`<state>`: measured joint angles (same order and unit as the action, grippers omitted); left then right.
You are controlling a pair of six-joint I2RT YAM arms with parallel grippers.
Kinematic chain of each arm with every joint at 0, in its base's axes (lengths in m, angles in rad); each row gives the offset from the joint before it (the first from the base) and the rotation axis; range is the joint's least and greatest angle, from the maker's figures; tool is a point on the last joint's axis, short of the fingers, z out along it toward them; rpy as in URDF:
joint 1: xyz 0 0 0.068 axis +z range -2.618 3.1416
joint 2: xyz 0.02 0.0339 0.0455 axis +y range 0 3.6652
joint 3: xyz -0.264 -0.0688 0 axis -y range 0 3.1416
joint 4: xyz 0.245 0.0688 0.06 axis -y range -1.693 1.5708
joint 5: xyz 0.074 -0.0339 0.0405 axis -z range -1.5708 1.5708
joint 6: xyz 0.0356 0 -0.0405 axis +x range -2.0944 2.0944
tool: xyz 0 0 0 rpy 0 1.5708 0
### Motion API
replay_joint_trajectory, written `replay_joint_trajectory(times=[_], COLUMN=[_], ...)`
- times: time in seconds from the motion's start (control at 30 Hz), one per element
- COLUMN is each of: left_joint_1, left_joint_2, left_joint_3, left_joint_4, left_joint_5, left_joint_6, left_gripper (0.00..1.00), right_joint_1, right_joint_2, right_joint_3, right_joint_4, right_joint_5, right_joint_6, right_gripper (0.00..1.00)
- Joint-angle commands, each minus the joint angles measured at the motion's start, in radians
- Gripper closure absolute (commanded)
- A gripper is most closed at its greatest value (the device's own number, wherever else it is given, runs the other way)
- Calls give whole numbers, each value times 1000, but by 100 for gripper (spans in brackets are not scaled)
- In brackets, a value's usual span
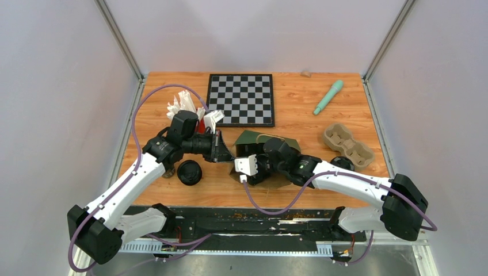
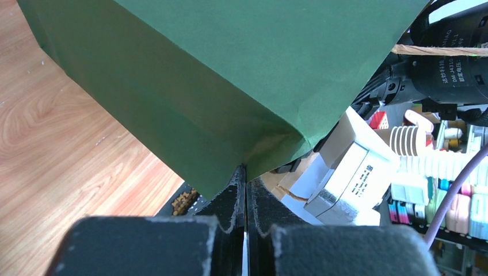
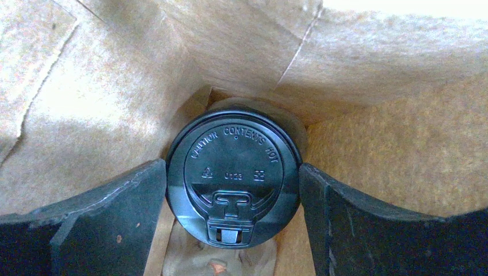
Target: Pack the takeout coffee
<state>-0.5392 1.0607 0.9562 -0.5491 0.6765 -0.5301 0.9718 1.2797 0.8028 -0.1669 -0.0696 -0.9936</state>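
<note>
From above, my two arm bases sit nearest, at the near edge of the table (image 1: 299,92). My left gripper (image 1: 221,150) meets the left edge of the green paper bag (image 1: 253,138). My right gripper (image 1: 253,171) is sunk in the bag's mouth from the right, its fingertips hidden here. One lidded coffee cup (image 1: 189,172) stands on the wood just near of my left wrist. Another cup (image 1: 344,163) shows beside my right forearm, close to the cardboard cup carrier (image 1: 347,144). Far back lie a chessboard (image 1: 240,99) and a teal tool (image 1: 328,96); a red cup of straws (image 1: 200,125) stands behind my left wrist.

At my left wrist, my fingers (image 2: 233,201) are clenched together on a fold of the bag's green wall.

At my right wrist, a third cup (image 3: 233,178) sits deep in the bag's brown inside, lid up, between my spread fingers (image 3: 115,218) — whether they press it or have let go, I cannot tell.
</note>
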Motion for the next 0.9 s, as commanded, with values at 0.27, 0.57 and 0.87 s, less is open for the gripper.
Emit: replay_joint_trajectory(times=[0.27, 0.57, 0.87], left_joint_1=[-4, -4, -4], left_joint_2=[3, 1, 3], left_joint_3=[15, 19, 19], left_joint_4=[38, 46, 45], left_joint_5=[26, 26, 24], left_joint_6=[-28, -43, -39], left_gripper=[100, 100, 100], right_joint_1=[-9, -9, -9], right_joint_2=[-32, -42, -49], right_joint_3=[40, 62, 81], right_joint_4=[-35, -37, -51], right_joint_5=[-16, -17, -24], right_joint_6=[5, 5, 9], right_gripper=[15, 12, 14])
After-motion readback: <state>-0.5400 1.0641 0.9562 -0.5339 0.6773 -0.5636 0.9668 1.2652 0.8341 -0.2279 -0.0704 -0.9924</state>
